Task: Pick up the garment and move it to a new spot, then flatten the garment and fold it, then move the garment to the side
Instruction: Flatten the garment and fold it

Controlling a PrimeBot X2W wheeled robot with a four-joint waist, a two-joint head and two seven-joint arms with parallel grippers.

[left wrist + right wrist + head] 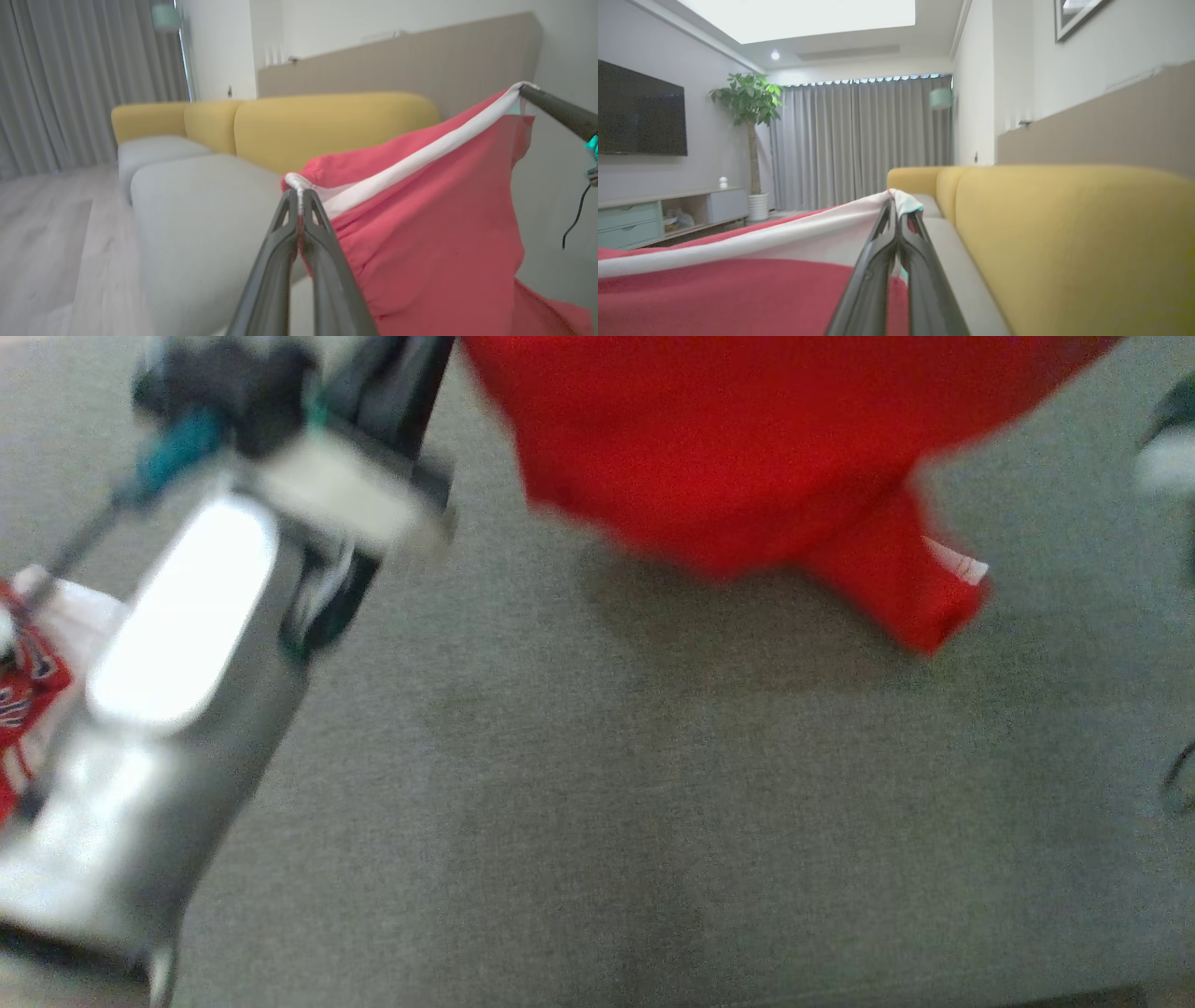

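Garment (pixel 420 224) hangs, white band (pixel 420 158) stretched between left hand (pixel 299 192) and right hand (pixel 896 204), each clamped on one end.

Under both grippers: the grey cushion (pixel 653 803) lies bare and wide, with room beneath the hanging garment (pixel 728 448).
Between the 2 grippers: the white band (pixel 420 154) is stretched taut from the left gripper (pixel 299 192) to the right gripper (pixel 896 204) and bars the way across.
Right of the right gripper: the yellow sofa back (pixel 1064 242) stands close alongside.
Left of the left gripper: open floor (pixel 46 242).
Behind the left gripper: its pale forearm (pixel 168 644) crosses above the cushion's left side.
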